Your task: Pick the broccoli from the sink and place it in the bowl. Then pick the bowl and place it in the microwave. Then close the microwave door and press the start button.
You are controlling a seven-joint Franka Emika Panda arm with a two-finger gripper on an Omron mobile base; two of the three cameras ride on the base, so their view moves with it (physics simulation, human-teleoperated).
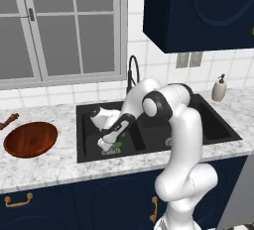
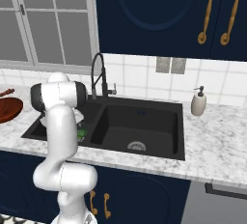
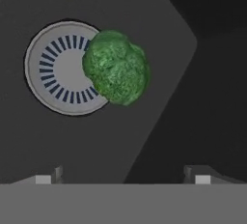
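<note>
Task at first step: gripper (image 1: 110, 147) spread wide, empty, above broccoli (image 3: 116, 66) lying by sink (image 1: 208, 134) drain (image 3: 62, 68); bowl (image 1: 30, 139) unfilled, microwave steps remain.

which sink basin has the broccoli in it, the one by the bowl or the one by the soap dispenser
The basin nearer the bowl: the broccoli lies there beside its round drain. The basin toward the soap dispenser holds only its drain.

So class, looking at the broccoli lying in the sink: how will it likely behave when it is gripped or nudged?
The broccoli is rounded and bumpy, so a nudge would probably roll it across the metal drain it partly overlaps. It looks small and likely light. Its lumpy crown may give slightly, so the open fingers should grip it without slipping.
</note>
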